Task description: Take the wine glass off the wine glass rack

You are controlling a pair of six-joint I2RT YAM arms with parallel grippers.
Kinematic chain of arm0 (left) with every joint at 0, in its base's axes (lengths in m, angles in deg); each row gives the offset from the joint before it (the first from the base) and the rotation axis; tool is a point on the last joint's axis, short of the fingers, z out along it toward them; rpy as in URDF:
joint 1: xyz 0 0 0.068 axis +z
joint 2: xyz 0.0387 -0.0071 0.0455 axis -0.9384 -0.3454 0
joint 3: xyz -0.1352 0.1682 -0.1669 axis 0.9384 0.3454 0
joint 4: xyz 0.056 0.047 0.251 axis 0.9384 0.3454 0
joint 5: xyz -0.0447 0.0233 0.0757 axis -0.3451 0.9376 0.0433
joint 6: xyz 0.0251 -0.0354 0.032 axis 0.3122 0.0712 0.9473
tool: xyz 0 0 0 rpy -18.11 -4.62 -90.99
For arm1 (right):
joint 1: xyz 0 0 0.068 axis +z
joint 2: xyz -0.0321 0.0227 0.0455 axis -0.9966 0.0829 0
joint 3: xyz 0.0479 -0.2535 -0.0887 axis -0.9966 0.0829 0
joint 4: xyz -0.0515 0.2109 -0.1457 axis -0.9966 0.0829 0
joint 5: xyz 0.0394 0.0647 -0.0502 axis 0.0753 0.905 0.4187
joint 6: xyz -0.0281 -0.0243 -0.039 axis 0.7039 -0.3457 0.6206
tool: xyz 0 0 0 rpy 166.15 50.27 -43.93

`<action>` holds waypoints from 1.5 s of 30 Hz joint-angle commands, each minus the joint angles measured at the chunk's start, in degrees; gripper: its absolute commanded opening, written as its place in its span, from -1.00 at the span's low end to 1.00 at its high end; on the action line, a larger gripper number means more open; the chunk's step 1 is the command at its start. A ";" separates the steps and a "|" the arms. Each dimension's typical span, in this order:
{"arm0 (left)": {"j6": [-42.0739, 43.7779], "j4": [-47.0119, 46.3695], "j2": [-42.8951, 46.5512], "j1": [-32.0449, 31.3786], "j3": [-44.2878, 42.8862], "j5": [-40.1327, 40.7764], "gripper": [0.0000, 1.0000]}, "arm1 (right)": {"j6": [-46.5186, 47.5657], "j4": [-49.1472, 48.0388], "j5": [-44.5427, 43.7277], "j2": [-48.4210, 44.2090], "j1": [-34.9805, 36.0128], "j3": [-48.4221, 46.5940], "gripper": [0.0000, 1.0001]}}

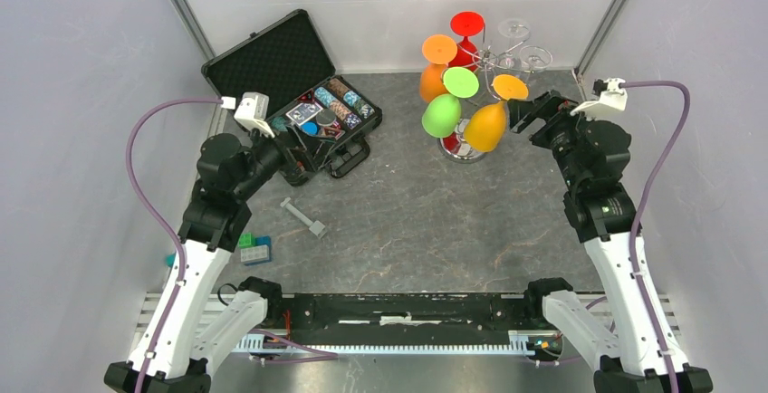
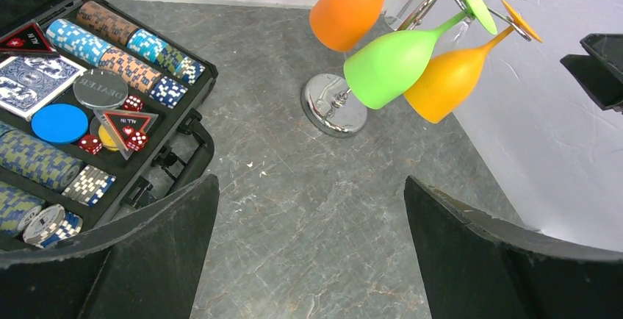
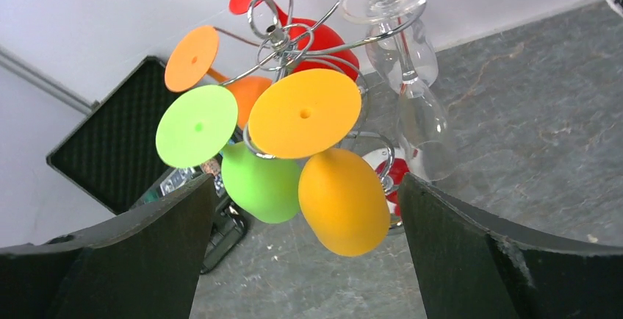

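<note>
The chrome wine glass rack (image 1: 464, 146) stands at the back right, with several glasses hanging upside down from its curled arms. A yellow-orange wine glass (image 1: 486, 126) hangs nearest my right gripper (image 1: 525, 114), which is open and just right of it, not touching. In the right wrist view the yellow-orange bowl (image 3: 344, 201) sits between and beyond my open fingers (image 3: 306, 183), with a green glass (image 3: 261, 187) to its left and clear glasses (image 3: 419, 113) to the right. My left gripper (image 1: 299, 150) is open and empty by the case; its view (image 2: 310, 183) shows bare table.
An open black case (image 1: 272, 58) of poker chips, cards and dice lies at the back left. A grey T-shaped piece (image 1: 303, 216) and small blue and green blocks (image 1: 254, 248) lie on the left. Orange (image 1: 433, 81) and red (image 1: 466, 40) glasses hang behind. Walls close in.
</note>
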 commanded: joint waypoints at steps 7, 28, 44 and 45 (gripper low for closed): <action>1.78 -2.67 -0.62 -0.09 0.64 -0.96 1.00 | -17.15 -10.23 -2.79 7.04 -1.34 -2.19 0.94; 2.62 -1.57 -0.45 -0.09 1.08 1.24 1.00 | -27.49 -18.00 -0.37 10.76 -3.39 4.86 -0.04; 2.28 0.98 -1.41 -0.09 -0.06 3.08 1.00 | -40.77 -25.54 -1.12 6.08 -3.44 9.96 -1.00; 2.26 1.07 -1.37 -0.09 0.00 3.17 1.00 | -41.14 -25.01 -0.97 5.92 -3.42 9.80 -1.00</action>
